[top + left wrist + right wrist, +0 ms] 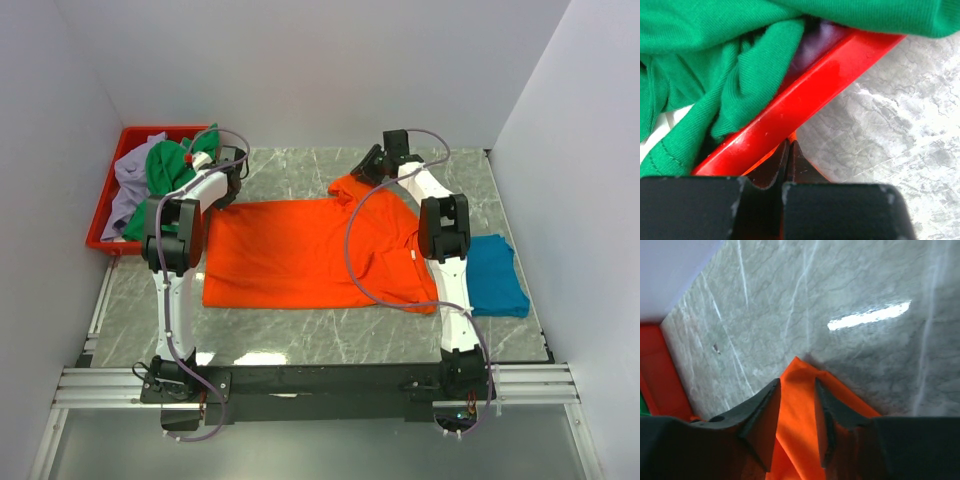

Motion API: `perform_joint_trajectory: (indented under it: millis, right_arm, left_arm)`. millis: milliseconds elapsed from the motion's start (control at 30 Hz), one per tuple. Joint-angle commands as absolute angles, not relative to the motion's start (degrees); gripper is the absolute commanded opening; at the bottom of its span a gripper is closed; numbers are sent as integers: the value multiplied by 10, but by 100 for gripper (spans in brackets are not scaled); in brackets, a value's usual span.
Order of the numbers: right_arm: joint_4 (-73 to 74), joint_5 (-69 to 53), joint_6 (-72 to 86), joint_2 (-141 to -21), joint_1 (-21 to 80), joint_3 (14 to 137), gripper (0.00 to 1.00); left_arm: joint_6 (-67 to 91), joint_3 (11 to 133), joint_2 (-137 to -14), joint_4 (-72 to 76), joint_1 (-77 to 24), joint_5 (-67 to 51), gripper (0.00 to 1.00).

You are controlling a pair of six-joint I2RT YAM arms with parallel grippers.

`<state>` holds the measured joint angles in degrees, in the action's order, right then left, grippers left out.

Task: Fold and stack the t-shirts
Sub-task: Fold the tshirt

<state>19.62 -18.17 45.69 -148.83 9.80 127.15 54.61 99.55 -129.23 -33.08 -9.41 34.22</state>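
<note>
Right now the orange shirt (300, 255) is lying flat across the middle of the table (300, 335), and both arms are reaching over to its far edge. The right gripper (796, 385) is sitting at about one o'clock, over the tip of a sleeve. Its fingers are standing partly apart, one on each side of the orange cloth, and they are not squeezing it yet. I think it is getting ready to pinch that tip so the sleeve can be folded in.

The left gripper (790, 145) is hanging at about eleven o'clock, just beside the rim of the tray (815, 85). Its fingers are pressed tight together. A tiny bit of orange is showing at the tips, but I cannot tell if any cloth is really caught there.

The teal shirt (495, 275) is lying folded at three o'clock, near the right arm, so that looks like the start of the stack. The green shirt (168, 165) and the lavender shirt (128, 185) are waiting in the tray at ten o'clock. The green one is spilling over the rim close to the left fingers and could snag. The right arm's cable (347, 240) is drooping across the orange shirt and might drag on the cloth during a fold.
</note>
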Motion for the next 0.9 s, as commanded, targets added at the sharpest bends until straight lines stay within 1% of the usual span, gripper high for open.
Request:
perform_joint_trajectory:
  millis: [0,67,100,167,233,300,400,433,500,633,767,867]
  right_arm:
    - [199,-156,439,-1484,94,1271,38]
    - [220,-132,418,-1477,93,1271,27]
    - [227,-122,411,-1475,93,1269,27]
    - [245,-106,400,-1463,91,1260,20]
    - [257,-94,388,-1452,89,1253,11]
    - [278,-70,368,-1446,87,1251,7]
    - [306,-34,350,-1431,84,1252,6]
    - [302,-49,350,-1427,82,1245,6]
    - [306,-36,349,-1423,82,1238,6]
    - [370,20,330,-1424,86,1277,8]
    - [377,34,313,-1405,76,1258,9]
    - [367,32,302,-1383,68,1231,14]
  left_arm:
    - [535,983,-1283,-331,-91,307,1]
    - [535,983,-1282,-330,-91,306,1]
    - [534,982,-1281,-328,-91,306,1]
    - [533,978,-1280,-325,-91,303,1]
    - [532,979,-1281,-324,-91,301,1]
    - [531,980,-1281,-325,-91,301,1]
    - [530,978,-1280,-323,-91,300,1]
    - [529,977,-1279,-323,-91,300,1]
    - [529,976,-1277,-323,-90,299,1]
    - [524,972,-1270,-323,-88,301,1]
    - [522,967,-1263,-319,-84,300,1]
    - [523,967,-1260,-320,-83,297,1]
